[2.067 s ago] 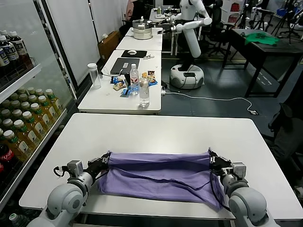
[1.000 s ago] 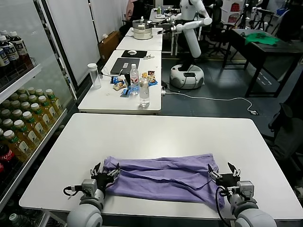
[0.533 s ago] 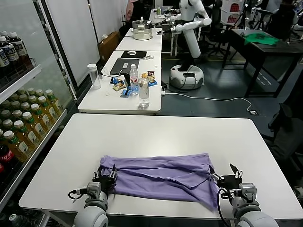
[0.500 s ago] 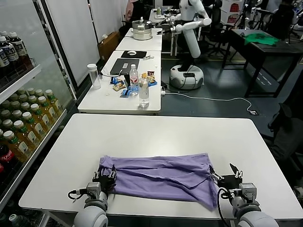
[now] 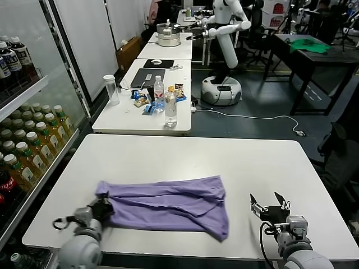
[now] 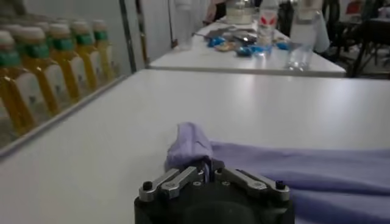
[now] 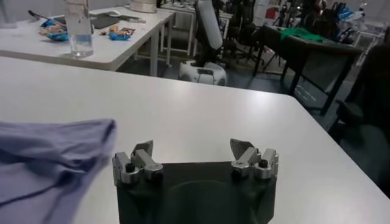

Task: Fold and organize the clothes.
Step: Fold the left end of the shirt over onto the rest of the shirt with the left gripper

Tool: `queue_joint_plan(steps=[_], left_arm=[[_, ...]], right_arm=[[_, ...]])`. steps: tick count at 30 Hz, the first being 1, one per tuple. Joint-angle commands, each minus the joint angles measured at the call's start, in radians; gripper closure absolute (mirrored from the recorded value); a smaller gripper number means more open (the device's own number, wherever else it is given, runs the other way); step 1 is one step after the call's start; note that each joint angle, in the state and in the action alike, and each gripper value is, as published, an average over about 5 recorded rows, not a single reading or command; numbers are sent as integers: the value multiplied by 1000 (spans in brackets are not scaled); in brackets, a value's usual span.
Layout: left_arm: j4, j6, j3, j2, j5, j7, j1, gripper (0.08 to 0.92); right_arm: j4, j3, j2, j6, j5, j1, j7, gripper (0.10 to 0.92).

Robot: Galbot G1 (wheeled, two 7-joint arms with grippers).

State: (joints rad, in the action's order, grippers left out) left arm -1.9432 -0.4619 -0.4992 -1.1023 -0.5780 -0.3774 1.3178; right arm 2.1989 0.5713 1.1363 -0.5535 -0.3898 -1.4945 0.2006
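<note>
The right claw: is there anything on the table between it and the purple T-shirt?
Nothing visible. The right claw stands open above bare white table, apart from the purple T-shirt, with only tabletop between them. The left claw is shut on the shirt's left end.

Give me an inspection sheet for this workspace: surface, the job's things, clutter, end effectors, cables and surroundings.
Surface: white table, bare apart from the shirt.
Job's things: purple T-shirt lying folded lengthwise in a band near the front edge, bunched at its left end.
Clutter: nothing seen on the work table.
End effectors: left end effector shut on the shirt's left end; right end effector open, holding nothing, apart from the shirt.
Cables: black cable looping at the right wrist; white cable on the floor behind.
Surroundings: bottle shelves on the left; second table behind with bottles and snacks; white robot farther back; green cloth on a dark table.
</note>
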Motion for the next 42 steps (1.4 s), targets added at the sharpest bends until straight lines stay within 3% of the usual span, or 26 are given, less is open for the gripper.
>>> queue_joint_plan(steps=[1, 5, 11, 21, 34, 42], left_arm=[[-160, -38, -254, 133, -361, 19, 1, 876], [-297, -54, -238, 93, -570, 33, 13, 876], [-396, -49, -28, -42, -645, 41, -12, 876], [-226, -47, 297, -161, -547, 8, -134, 876], [-41, -42, 461, -233, -400, -27, -282, 864], [-20, -30, 501, -239, -349, 5, -315, 658]], right_arm=[[-4, -3, 3, 1, 0, 2, 1, 203], [-6, -6, 6, 2, 5, -4, 1, 203], [-7, -8, 7, 2, 12, -10, 1, 203], [-15, -4, 7, 3, 16, -6, 0, 203], [-37, -7, 14, 5, 19, 9, 0, 203], [-41, -13, 16, 4, 22, 15, 1, 203]])
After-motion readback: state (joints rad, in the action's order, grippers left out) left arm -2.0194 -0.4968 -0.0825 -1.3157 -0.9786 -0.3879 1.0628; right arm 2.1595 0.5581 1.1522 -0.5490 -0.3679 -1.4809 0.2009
